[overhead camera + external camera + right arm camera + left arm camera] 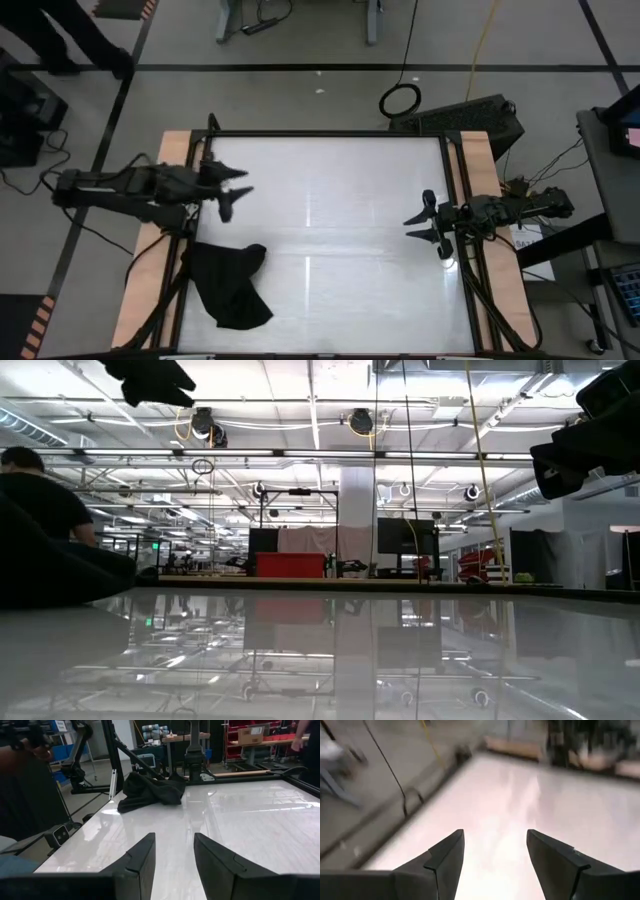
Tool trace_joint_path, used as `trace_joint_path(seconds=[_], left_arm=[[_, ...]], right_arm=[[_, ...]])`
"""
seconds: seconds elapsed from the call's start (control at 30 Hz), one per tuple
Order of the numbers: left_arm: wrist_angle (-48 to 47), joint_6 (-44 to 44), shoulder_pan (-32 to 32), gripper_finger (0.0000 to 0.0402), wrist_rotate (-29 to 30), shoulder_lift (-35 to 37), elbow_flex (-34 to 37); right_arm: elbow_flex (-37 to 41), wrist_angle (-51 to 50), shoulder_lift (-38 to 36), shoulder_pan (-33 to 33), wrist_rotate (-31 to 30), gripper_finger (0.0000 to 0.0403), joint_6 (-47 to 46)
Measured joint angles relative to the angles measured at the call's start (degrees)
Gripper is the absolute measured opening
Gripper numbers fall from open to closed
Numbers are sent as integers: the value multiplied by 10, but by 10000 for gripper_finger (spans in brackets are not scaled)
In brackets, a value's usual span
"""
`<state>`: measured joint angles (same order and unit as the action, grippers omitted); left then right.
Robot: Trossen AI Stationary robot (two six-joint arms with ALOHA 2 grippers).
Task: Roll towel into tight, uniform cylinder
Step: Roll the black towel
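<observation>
Raised clear of the white table (330, 200), the left gripper (236, 190) is held with jaws spread wide and empty — presumably staged for a pick. Below it, near the table's left front edge, the towel (230, 285) lies crumpled and ungripped. Well apart, at the right edge, the right gripper (425, 224) is parked — jaws partly open, empty.

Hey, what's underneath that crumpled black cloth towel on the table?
The crumpled black cloth towel lies directly on the glossy white tabletop, near its left edge. Its folds cover whatever may be beneath; nothing shows poking out.
</observation>
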<state>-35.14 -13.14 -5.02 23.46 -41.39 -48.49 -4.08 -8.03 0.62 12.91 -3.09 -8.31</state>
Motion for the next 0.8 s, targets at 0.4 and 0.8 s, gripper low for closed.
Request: trace_joint_path(seconds=[0.4,0.8], left_arm=[[-165,-126,-20,222,-229,-204,-64],[-164,-144,-105,222,-264,-398,-64]], right_arm=[[0,0,0,0,0,125,0],[0,0,0,0,0,125,0]])
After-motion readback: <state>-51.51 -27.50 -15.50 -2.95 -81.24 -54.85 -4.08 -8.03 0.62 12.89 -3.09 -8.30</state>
